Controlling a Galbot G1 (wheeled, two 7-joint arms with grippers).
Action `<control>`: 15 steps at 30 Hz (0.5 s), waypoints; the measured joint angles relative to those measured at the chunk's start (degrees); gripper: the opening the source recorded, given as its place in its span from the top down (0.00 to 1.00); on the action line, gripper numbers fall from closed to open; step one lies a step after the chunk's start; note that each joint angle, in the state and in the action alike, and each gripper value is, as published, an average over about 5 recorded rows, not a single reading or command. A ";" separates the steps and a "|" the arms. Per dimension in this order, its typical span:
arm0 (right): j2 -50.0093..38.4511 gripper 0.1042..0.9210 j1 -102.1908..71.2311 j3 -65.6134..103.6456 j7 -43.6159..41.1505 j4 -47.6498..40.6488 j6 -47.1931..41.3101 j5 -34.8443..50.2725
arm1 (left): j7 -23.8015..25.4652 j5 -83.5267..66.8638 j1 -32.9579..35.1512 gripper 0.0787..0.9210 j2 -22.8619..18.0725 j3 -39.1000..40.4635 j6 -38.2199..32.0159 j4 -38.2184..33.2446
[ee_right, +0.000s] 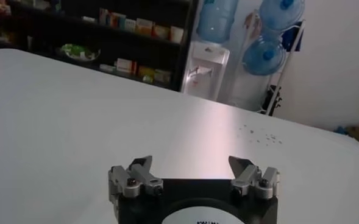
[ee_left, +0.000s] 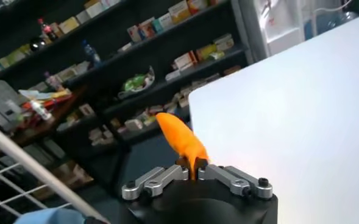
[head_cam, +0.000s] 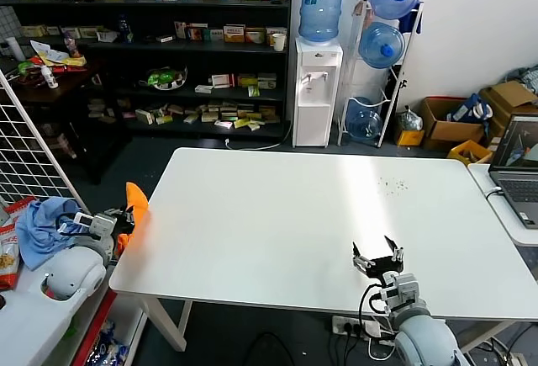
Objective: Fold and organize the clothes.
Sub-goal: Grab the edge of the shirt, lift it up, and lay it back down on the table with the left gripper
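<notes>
Nearest of all, the right gripper point(head_cam: 377, 258) hovers over the near edge of the white table point(head_cam: 277, 223), toward the robot's right, with its arm rising from below the table edge. Its two fingers point(ee_right: 140, 169) stand spread wide apart with only bare tabletop between them, as the right wrist view shows plainly.

Off the table's left edge sits the left gripper point(head_cam: 128, 217), held just beside the tabletop rather than over it. Its two fingers point(ee_left: 182, 164) are pressed together on a fold of the orange T-shirt point(ee_left: 180, 138), which sticks up from the pinch as a single pointed flap. That flap and a bit more of the shirt below the gripper show in the head view point(head_cam: 137, 206) too, level with the table's left edge; the rest of the garment is hidden behind the gripper and arm, and no lettering can be made out. Just beyond the left arm lies one light blue cloth point(head_cam: 44, 225), crumpled at the foot of a white wire grid panel point(head_cam: 29, 151).

At the table's far right a laptop point(head_cam: 517, 164) is cut off by the frame edge. Farther back stand one water dispenser point(head_cam: 318, 88) carrying one bottle, a rack point(head_cam: 382, 63) with three more water bottles, dark shelves point(head_cam: 168, 38) of small boxes, and several cardboard boxes point(head_cam: 458, 126).
</notes>
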 measured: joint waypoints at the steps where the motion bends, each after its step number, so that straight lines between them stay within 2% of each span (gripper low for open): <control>1: -0.08 0.12 -0.08 0.16 -0.04 0.01 0.07 -0.03 | -0.34 -0.46 0.03 0.94 -0.69 0.25 0.26 -0.53; 15: -1.45 0.12 -1.08 1.95 -0.11 0.55 0.54 -0.31 | -5.17 -5.36 2.06 0.94 -13.23 3.19 0.77 -3.83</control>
